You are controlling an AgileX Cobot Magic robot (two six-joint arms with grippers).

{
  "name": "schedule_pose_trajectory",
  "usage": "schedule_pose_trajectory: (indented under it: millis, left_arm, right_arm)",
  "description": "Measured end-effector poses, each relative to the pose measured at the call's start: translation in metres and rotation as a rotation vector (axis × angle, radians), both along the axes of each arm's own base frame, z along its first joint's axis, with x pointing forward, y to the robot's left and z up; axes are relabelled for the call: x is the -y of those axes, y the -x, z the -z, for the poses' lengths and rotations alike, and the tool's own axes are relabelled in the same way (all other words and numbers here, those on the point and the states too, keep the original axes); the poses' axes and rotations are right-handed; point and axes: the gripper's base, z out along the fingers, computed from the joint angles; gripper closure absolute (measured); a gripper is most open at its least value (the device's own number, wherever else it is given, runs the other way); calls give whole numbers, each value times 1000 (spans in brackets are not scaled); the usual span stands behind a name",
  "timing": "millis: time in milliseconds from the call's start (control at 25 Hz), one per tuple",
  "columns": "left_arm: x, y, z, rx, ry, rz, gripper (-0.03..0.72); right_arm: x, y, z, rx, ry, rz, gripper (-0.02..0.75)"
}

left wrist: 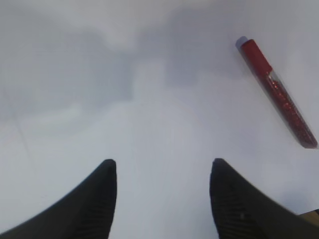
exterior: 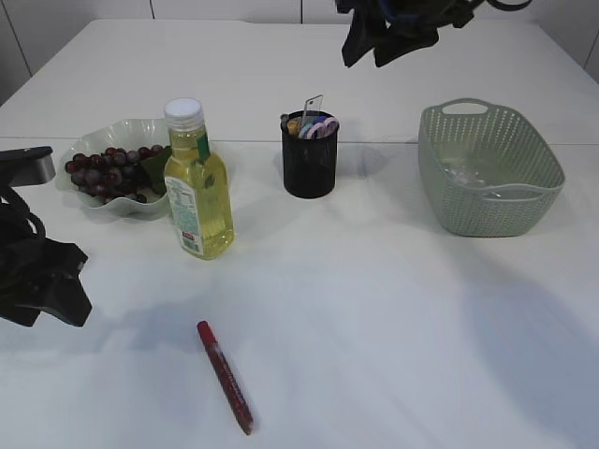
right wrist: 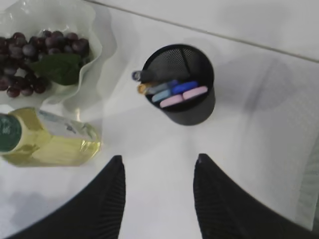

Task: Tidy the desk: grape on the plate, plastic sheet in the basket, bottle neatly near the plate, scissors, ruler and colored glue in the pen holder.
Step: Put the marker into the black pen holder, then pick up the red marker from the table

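Red glitter-glue pen with a red cap lies flat on the white desk near the front edge, well apart from everything else and outside the pen holder. Behind it, a clear plastic bottle of yellow liquid with a white cap stands upright, just beside a pale, wavy-edged plate that holds a bunch of dark purple grapes with a green leaf. At the middle of the desk, a black mesh pen holder stands upright; a clear ruler and pastel pink and blue handles stick out of it, though the handles are too small to identify for certain. To the right sits a sage-green woven plastic basket with something clear and shiny on its floor, too faint to name.

The left tool hovers low over bare desk at the left edge, its black fingers spread apart and empty, the red pen ahead of it to one side. The right tool hangs high above the pen holder, its fingers likewise parted and holding nothing, with holder, bottle and plate all below it.
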Motion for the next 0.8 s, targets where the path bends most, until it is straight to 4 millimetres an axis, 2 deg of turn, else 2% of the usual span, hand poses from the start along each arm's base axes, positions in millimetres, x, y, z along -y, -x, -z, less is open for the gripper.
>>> schedule_pose_trajectory:
  millis: [120, 200, 360, 520, 640, 800]
  left_arm:
    - [-1, 0, 0, 2, -11, 7, 253]
    - [-2, 0, 0, 4, -19, 12, 253]
    - [-4, 0, 1, 13, -52, 33, 253]
    - [-6, -1, 1, 18, -79, 50, 253]
    - [-7, -1, 1, 20, -85, 54, 253]
    - [-8, -1, 1, 25, -101, 64, 253]
  right_arm:
    - [-24, 25, -5, -77, 46, -33, 372]
    - [-48, 42, -3, -121, 94, -73, 372]
    - [-95, 71, 4, -135, 163, -151, 372]
    - [-132, 98, 5, -134, 181, -220, 373]
    - [-149, 112, 5, -135, 183, -242, 373]
    - [-155, 118, 6, -138, 184, -240, 373]
